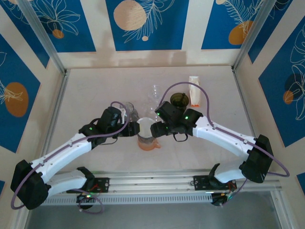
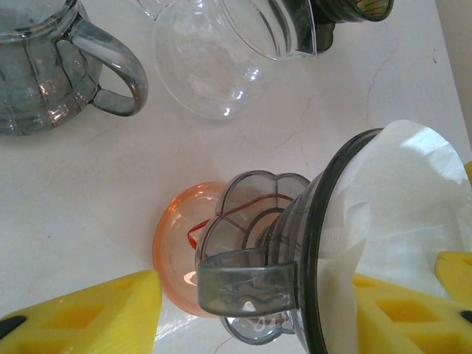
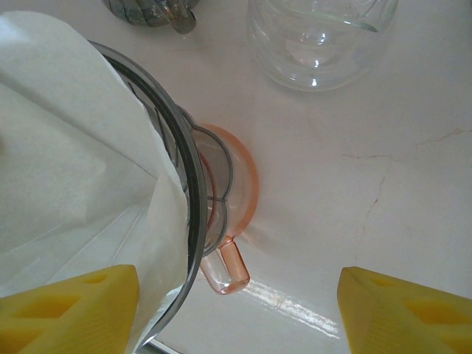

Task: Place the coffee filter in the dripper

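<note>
dripper (image 2: 273,221): smoky grey, atop orange cup (image 2: 173,243) | filter (image 2: 413,199): white, inside dripper | beyond: grey mug (image 2: 37,66), clear carafe (image 2: 214,66)

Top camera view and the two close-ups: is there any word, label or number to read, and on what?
No readable text anywhere.
White packet: orange marks, too small and blurred to read.
Blue wall panels: leaf and circle patterns, no words.
Dripper and coffee filter: no print visible.

On my white table (image 1: 95,90), a pink cup (image 1: 148,143) sits just under my left pincer (image 1: 136,129) and right pincer (image 1: 155,130). Past them stand a clear jug (image 1: 156,94), gray mug (image 2: 44,74), dark cup (image 1: 179,99), white packet (image 1: 194,90).
</note>
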You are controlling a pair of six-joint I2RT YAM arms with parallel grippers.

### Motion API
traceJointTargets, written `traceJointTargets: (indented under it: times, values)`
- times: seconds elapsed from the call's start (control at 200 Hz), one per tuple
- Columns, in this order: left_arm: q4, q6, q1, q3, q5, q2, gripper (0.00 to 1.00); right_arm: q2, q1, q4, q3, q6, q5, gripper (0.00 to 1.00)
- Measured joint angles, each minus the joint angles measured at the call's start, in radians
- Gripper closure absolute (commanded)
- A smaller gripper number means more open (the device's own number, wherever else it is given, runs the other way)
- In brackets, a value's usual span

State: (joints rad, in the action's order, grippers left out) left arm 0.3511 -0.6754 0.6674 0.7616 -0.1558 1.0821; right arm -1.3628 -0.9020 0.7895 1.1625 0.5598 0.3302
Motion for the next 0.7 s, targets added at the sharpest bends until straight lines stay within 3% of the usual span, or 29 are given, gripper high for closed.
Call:
traceJointTargets:
  times: [0.2,0.41,0.7]
  values:
    - [-0.001,0.000,0.000,0.000,0.000,0.002,0.38,0.023,-0.006,-0.028,-0.015,-0.001,0.008,0.27]
    - [-0.008,-0.008,0.000,-0.004,-0.003,0.002,0.33,0.145,-0.008,-0.101,-0.076,0.001,0.033,0.27]
    - [-0.023,-0.027,0.000,-0.004,-0.024,-0.019,0.23,0.190,-0.008,-0.137,-0.109,0.011,0.067,0.27]
